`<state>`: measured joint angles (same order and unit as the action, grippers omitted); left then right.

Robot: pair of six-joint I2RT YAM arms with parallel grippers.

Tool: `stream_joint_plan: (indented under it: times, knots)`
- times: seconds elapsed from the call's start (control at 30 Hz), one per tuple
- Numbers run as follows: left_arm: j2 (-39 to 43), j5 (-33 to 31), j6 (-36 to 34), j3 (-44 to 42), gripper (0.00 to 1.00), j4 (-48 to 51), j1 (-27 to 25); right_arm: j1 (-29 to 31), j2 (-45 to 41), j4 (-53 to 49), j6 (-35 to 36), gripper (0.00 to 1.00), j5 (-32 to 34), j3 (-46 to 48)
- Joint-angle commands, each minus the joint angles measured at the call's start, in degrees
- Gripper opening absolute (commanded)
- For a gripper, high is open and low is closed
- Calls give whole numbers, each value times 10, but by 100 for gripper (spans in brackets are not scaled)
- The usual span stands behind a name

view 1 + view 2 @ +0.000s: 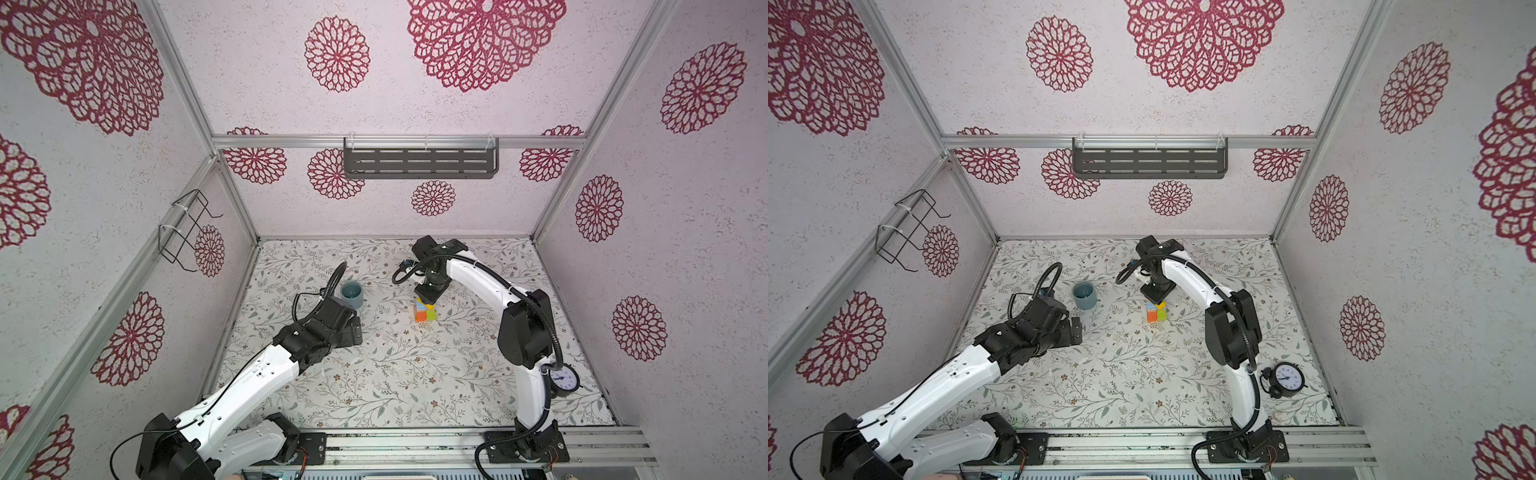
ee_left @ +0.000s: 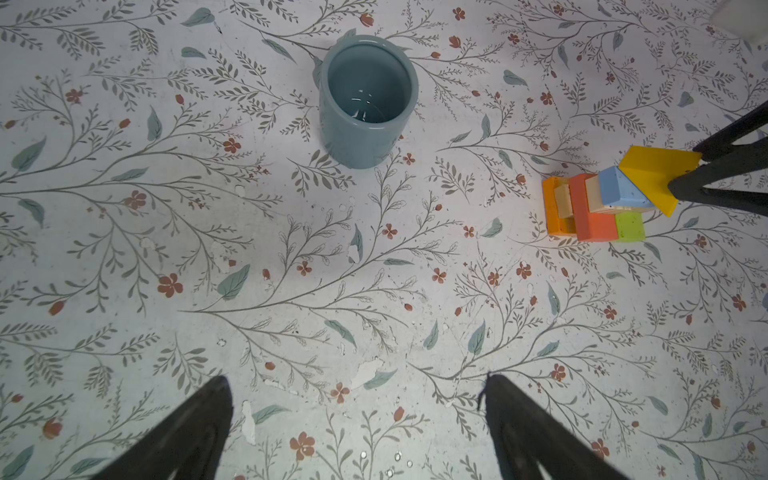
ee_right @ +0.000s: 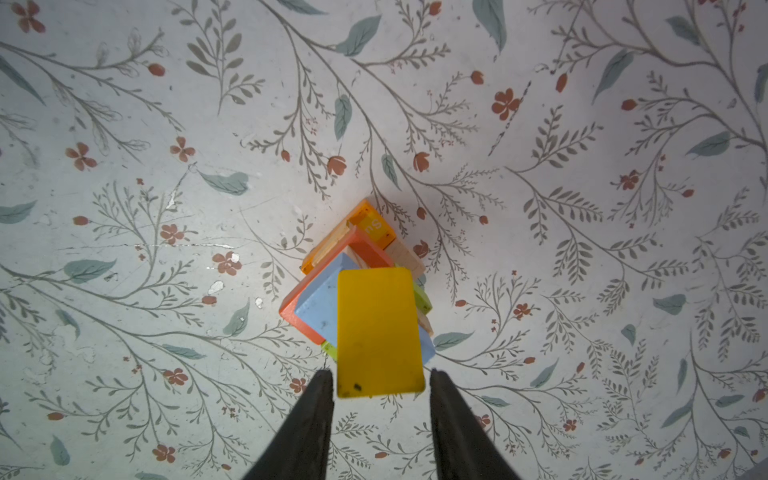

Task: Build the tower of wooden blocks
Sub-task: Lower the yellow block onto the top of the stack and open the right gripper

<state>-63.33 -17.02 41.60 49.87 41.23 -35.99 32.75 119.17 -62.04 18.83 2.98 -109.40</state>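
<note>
Atop the tower, yellow block askew

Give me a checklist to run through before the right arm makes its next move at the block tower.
1. Yellow block seated squarely on the blue block: not ok; it overhangs toward the right gripper.
2. Right gripper's hold on the yellow block: cannot tell; its fingers flank it very closely.
3. Left gripper open and apart from the tower: ok.
4. Teal cup apart from the tower: ok.
5. Alarm clock apart from the tower: ok.
</note>
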Motion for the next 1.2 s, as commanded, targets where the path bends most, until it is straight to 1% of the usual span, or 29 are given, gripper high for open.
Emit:
stream_joint_plan:
  times: [0.0, 0.2, 0.37, 0.57, 0.93, 1.03, 1.17]
  knots:
    - [9, -3, 1, -3, 97, -7, 5, -4, -3, -12, -4, 40, 5, -18]
    - [4, -5, -1, -3, 97, -7, 5, -4, -1, -12, -4, 36, 2, -21]
    - [4, -4, -1, -3, 97, -8, 6, -4, 1, -14, -4, 36, 3, -25]
    - [8, -5, -1, -5, 97, -5, 5, -4, 5, -15, -5, 33, 6, -31]
    - [11, -5, 0, -8, 97, -5, 7, -4, 8, -13, -5, 33, 13, -31]
    - [13, -3, -2, -7, 97, -4, 7, -4, 7, -13, -7, 40, 19, -31]
    - [19, -4, -5, -5, 97, -5, 8, -4, 3, -12, -8, 46, 21, -29]
